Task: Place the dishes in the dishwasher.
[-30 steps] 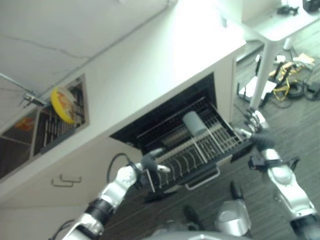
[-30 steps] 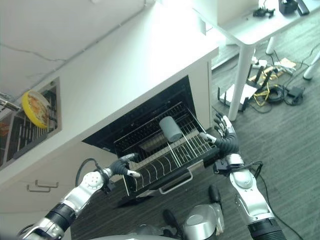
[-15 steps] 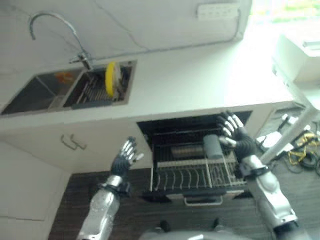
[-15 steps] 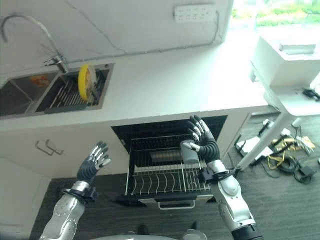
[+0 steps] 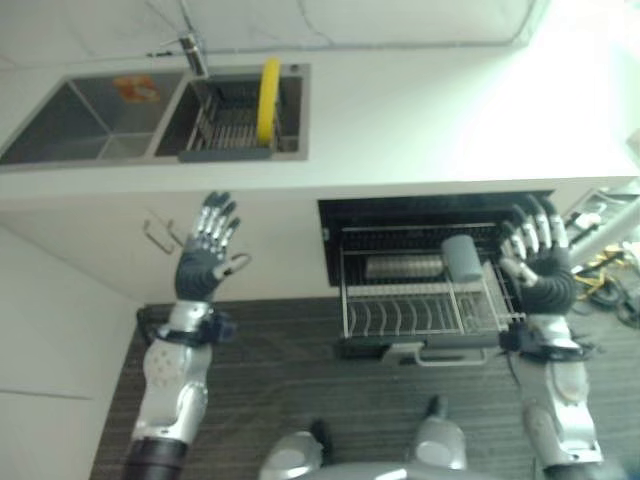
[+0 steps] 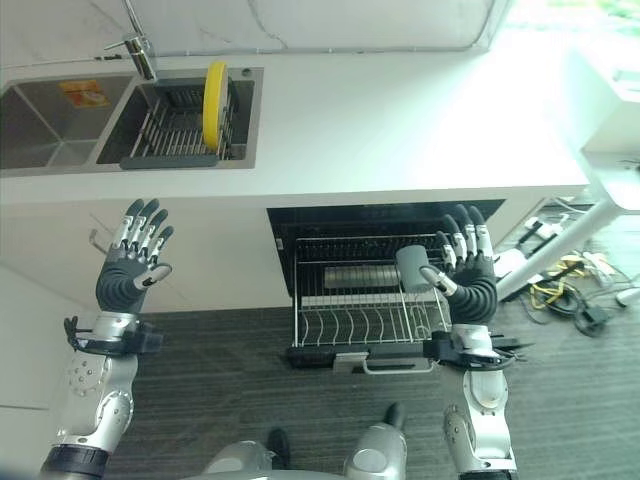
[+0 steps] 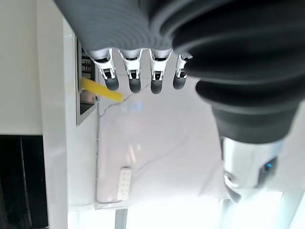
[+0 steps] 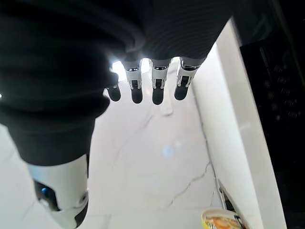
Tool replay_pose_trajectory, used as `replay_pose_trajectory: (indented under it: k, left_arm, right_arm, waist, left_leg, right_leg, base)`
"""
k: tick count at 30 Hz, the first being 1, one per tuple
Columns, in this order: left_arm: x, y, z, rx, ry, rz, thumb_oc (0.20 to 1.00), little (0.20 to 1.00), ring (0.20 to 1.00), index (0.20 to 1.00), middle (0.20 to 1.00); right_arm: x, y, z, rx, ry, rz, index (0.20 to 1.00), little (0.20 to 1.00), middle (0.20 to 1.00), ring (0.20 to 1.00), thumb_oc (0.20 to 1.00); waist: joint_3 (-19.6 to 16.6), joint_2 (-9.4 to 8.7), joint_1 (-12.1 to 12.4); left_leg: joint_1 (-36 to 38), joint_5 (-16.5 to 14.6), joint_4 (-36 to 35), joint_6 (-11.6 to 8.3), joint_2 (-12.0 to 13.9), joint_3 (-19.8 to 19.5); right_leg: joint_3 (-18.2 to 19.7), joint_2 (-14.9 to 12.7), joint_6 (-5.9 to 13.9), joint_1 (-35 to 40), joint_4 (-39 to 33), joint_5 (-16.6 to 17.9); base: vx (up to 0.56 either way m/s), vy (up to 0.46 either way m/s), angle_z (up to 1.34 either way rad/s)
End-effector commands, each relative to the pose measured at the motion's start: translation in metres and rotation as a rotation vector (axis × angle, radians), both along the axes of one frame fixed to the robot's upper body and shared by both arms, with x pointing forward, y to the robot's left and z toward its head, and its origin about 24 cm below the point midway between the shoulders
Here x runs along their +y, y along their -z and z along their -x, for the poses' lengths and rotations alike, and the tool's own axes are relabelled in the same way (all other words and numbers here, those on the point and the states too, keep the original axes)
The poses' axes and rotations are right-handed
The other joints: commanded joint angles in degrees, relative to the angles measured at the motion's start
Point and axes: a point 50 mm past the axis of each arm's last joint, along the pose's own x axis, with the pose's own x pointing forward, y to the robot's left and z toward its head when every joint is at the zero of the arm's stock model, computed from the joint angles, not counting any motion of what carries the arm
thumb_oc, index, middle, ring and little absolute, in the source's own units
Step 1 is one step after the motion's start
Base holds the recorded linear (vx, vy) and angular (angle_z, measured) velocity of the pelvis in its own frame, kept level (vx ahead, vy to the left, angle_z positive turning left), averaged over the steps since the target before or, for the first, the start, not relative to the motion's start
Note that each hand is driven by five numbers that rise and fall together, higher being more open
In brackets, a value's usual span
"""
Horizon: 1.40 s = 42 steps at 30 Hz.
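Observation:
A yellow plate (image 6: pixel 213 88) stands on edge in a wire drainer (image 6: pixel 170 130) inside the right basin of the sink. Below the counter the dishwasher is open, and its wire rack (image 6: pixel 345 325) is pulled out over the floor. A grey cup (image 6: pixel 412 268) lies in the rack's right part. My left hand (image 6: pixel 133 270) is raised in front of the cabinet, left of the dishwasher, open and holding nothing. My right hand (image 6: pixel 468 278) is raised at the rack's right edge beside the cup, open too. In the left wrist view the fingers (image 7: pixel 134 76) are straight, with the yellow plate (image 7: pixel 102 90) past them.
A white counter (image 6: pixel 400 110) runs above the dishwasher, with a tap (image 6: pixel 135 45) behind the sink. The sink's left basin (image 6: pixel 45 125) holds an orange item. A cabinet handle (image 5: pixel 155 230) is near my left hand. A white table leg and cables (image 6: pixel 570 280) are at the right.
The camera has swung, so the counter now lies level across the view. My left hand has left the rack's left corner and risen. Both hands now point forward, nearly level, with fingers spread.

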Motion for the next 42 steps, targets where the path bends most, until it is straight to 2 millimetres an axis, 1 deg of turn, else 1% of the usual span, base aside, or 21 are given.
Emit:
replay_pose_trajectory:
  k: [1,6,7,9,10,11,12,13,15,17,18,19,22,28,30,31,32,35,38,40,42]
  left_arm:
    - [0.005,-0.024,0.010,-0.127,-0.026,-0.053,1.000,1.000,1.000,1.000,1.000]
    - [-0.004,-0.019,0.006,-0.142,-0.027,-0.040,1.000,1.000,1.000,1.000,1.000]
    - [-0.007,-0.017,0.007,-0.137,-0.016,-0.040,1.000,1.000,1.000,1.000,1.000]
    - [-0.010,-0.013,0.006,-0.124,-0.008,-0.058,1.000,1.000,1.000,1.000,1.000]
    - [-0.011,-0.013,0.006,-0.123,-0.007,-0.061,1.000,1.000,1.000,1.000,1.000]
    - [-0.012,-0.012,0.006,-0.115,-0.001,-0.054,1.000,1.000,1.000,1.000,1.000]
    - [-0.011,-0.011,0.007,-0.111,-0.008,-0.054,1.000,1.000,1.000,1.000,1.000]
    - [-0.010,-0.010,0.009,-0.109,-0.017,-0.042,1.000,1.000,1.000,1.000,1.000]
    - [-0.008,-0.008,0.010,-0.100,-0.030,-0.002,1.000,1.000,1.000,1.000,1.000]
    - [-0.007,-0.007,0.009,-0.106,-0.025,-0.009,1.000,1.000,1.000,1.000,1.000]
    - [-0.009,-0.007,0.008,-0.106,-0.009,-0.030,1.000,1.000,1.000,1.000,1.000]
    - [-0.009,-0.007,0.008,-0.106,-0.009,-0.030,1.000,1.000,1.000,1.000,1.000]
    - [-0.014,-0.010,0.005,-0.104,0.023,-0.067,1.000,1.000,1.000,1.000,1.000]
    - [-0.015,-0.012,0.001,-0.090,0.029,-0.107,1.000,1.000,1.000,1.000,1.000]
    - [-0.015,-0.012,0.002,-0.082,0.026,-0.115,1.000,1.000,1.000,1.000,1.000]
    - [-0.013,-0.012,0.004,-0.081,0.014,-0.117,1.000,1.000,1.000,1.000,1.000]
    - [-0.013,-0.013,0.004,-0.084,0.014,-0.117,1.000,1.000,1.000,1.000,1.000]
    - [-0.012,-0.017,0.006,-0.107,-0.004,-0.114,1.000,1.000,1.000,1.000,1.000]
    - [-0.012,-0.016,0.006,-0.111,-0.021,-0.101,1.000,1.000,1.000,1.000,1.000]
    - [-0.015,-0.012,0.008,-0.110,-0.015,-0.089,1.000,1.000,1.000,1.000,1.000]
    - [-0.016,-0.010,0.006,-0.104,-0.013,-0.088,1.000,1.000,1.000,1.000,1.000]
  right_arm:
    - [-0.001,-0.024,-0.007,-0.149,-0.010,0.019,1.000,1.000,1.000,1.000,1.000]
    - [0.000,-0.026,-0.013,-0.184,-0.001,0.023,1.000,1.000,1.000,1.000,1.000]
    - [0.000,-0.028,-0.013,-0.195,0.004,0.041,1.000,1.000,1.000,1.000,1.000]
    - [-0.001,-0.028,-0.011,-0.193,0.030,0.081,1.000,1.000,1.000,1.000,1.000]
    - [-0.002,-0.027,-0.012,-0.183,0.026,0.071,1.000,1.000,1.000,1.000,1.000]
    - [-0.002,-0.025,-0.015,-0.175,0.013,0.056,1.000,1.000,1.000,1.000,1.000]
    - [0.001,-0.023,-0.015,-0.175,0.008,0.085,1.000,1.000,1.000,1.000,1.000]
    - [0.004,-0.023,-0.015,-0.170,-0.004,0.109,1.000,1.000,1.000,1.000,1.000]
    - [0.006,-0.021,-0.014,-0.148,-0.023,0.127,1.000,1.000,1.000,1.000,1.000]
    - [0.006,-0.022,-0.014,-0.150,-0.021,0.132,1.000,1.000,1.000,1.000,1.000]
    - [0.002,-0.022,-0.012,-0.153,-0.007,0.134,1.000,1.000,1.000,1.000,1.000]
    - [0.002,-0.022,-0.012,-0.153,-0.007,0.134,1.000,1.000,1.000,1.000,1.000]
    - [-0.005,-0.020,-0.008,-0.141,0.003,0.097,1.000,1.000,1.000,1.000,1.000]
    - [-0.001,-0.017,-0.007,-0.125,0.009,0.055,1.000,1.000,1.000,1.000,1.000]
    - [0.003,-0.016,-0.008,-0.118,-0.005,0.052,1.000,1.000,1.000,1.000,1.000]
    - [0.007,-0.016,-0.010,-0.112,-0.028,0.051,1.000,1.000,1.000,1.000,1.000]
    - [0.009,-0.016,-0.011,-0.112,-0.031,0.049,1.000,1.000,1.000,1.000,1.000]
    - [0.013,-0.020,-0.014,-0.145,-0.054,0.062,1.000,1.000,1.000,1.000,1.000]
    - [0.015,-0.022,-0.018,-0.159,-0.064,0.073,1.000,1.000,1.000,1.000,1.000]
    - [0.012,-0.023,-0.019,-0.160,-0.060,0.074,1.000,1.000,1.000,1.000,1.000]
    - [0.011,-0.023,-0.019,-0.158,-0.063,0.083,1.000,1.000,1.000,1.000,1.000]
  waist:
    - [-3.88,0.55,1.47]
    - [-3.19,0.07,1.58]
    - [-2.84,-0.59,0.73]
    - [-1.92,-1.42,0.58]
    - [-1.62,-1.40,0.80]
    - [-1.63,-1.02,1.04]
    - [-1.89,-0.31,1.19]
    - [-1.79,0.42,1.31]
    - [-1.71,1.09,1.49]
    - [-1.85,1.38,1.26]
    - [-2.44,1.81,0.53]
    - [-2.44,1.81,0.53]
    - [-3.45,2.27,0.12]
    - [-4.84,2.46,0.69]
    - [-5.19,2.31,1.66]
    - [-5.45,2.12,2.59]
    - [-5.43,1.96,2.67]
    - [-5.25,1.22,3.72]
    - [-5.02,0.74,4.07]
    - [-5.04,0.25,3.43]
    - [-5.14,-0.03,2.78]
  left_leg:
    - [0.40,-2.65,-1.59,-2.67,0.18,1.11]
    - [-0.90,-3.92,1.94,-3.10,-1.76,-0.03]
    - [-2.08,-6.87,8.50,-3.19,-1.90,1.26]
    - [-7.26,-5.15,20.40,-5.19,-0.79,-0.50]
    - [-9.01,-4.02,22.25,-5.71,-0.96,-2.36]
    - [-10.23,-2.05,20.05,-6.03,-0.49,-4.57]
    - [-9.74,0.56,14.73,-6.84,1.56,-5.59]
    - [-9.96,4.63,9.38,-8.16,3.93,-6.64]
    - [-10.68,9.55,3.36,-9.91,7.65,-8.67]
    - [-10.50,10.00,2.12,-10.51,9.81,-9.09]
    - [-8.31,7.11,0.69,-10.30,10.16,-6.84]
    - [-8.31,7.11,0.69,-10.30,10.16,-6.84]
    - [-4.49,2.97,0.37,-8.95,6.57,-7.34]
    - [-1.65,-0.04,-1.33,-4.90,1.86,-6.73]
    - [-1.52,-0.29,-1.91,-4.01,1.37,-4.73]
    - [-1.32,-0.40,-3.01,-3.20,0.98,-3.23]
    - [-1.33,-0.59,-3.21,-2.96,0.63,-3.19]
    - [-2.19,-0.48,-3.24,-2.97,-0.34,-2.19]
    - [-3.44,-0.32,-1.97,-3.38,-1.31,-3.48]
    - [-3.92,0.46,-1.47,-4.44,-1.38,-3.91]
    - [-4.33,-0.16,0.17,-4.65,-1.69,-3.96]
  right_leg:
    - [-4.00,2.99,-0.14,3.82,-8.84,0.69]
    - [-3.64,5.28,-3.56,6.86,-16.48,-2.40]
    - [-2.56,4.77,-4.53,7.46,-17.96,-2.04]
    - [-1.04,4.67,-5.87,8.56,-19.19,-1.24]
    - [-0.18,4.95,-6.11,8.83,-19.39,-1.00]
    - [1.81,5.45,-5.97,8.85,-19.58,-0.72]
    - [3.01,5.82,-5.54,9.31,-19.70,-1.31]
    - [3.96,5.98,-5.36,10.21,-19.87,-2.16]
    - [5.11,5.15,-4.96,11.73,-19.95,-3.47]
    - [5.37,3.61,-4.39,12.04,-19.04,-4.32]
    - [4.46,1.84,-3.39,11.90,-18.20,-4.55]
    - [4.46,1.84,-3.39,11.90,-18.20,-4.55]
    - [4.05,-1.50,-1.13,10.90,-17.11,-3.08]
    - [3.39,-4.30,1.71,8.79,-14.85,-0.09]
    - [0.79,-4.59,2.07,8.34,-13.56,0.65]
    - [-0.89,-3.36,2.00,7.35,-12.04,0.84]
    - [-0.75,-1.35,1.34,6.56,-11.52,0.36]
    - [-3.40,3.02,-1.02,5.95,-12.37,-1.77]
    - [-2.99,4.41,-3.01,7.28,-17.31,-2.70]
    - [-1.45,5.57,-3.78,8.76,-22.31,-0.92]
    - [-0.72,5.82,-4.04,8.94,-23.69,0.08]
  base:
    - [-0.13,0.119,0.17]
    - [-0.08,-0.043,-0.18]
    - [-0.02,-0.066,0.13]
    - [0.01,-0.034,0.45]
    - [0.07,0.109,0.42]
    - [0.20,0.289,0.11]
    - [0.29,0.422,-0.51]
    - [0.35,0.464,-0.72]
    - [0.33,0.424,-0.85]
    - [0.33,0.479,-0.69]
    - [0.28,0.435,-0.68]
    - [0.27,0.439,-0.59]
    - [0.24,0.384,-0.09]
    - [0.14,0.247,-0.09]
    - [0.02,0.178,-0.11]
    - [-0.02,0.118,-0.37]
    - [-0.03,0.079,-0.72]
    - [-0.08,-0.016,-0.49]
    - [-0.07,-0.135,-0.21]
    - [-0.09,-0.197,0.12]
    - [-0.07,-0.127,0.21]
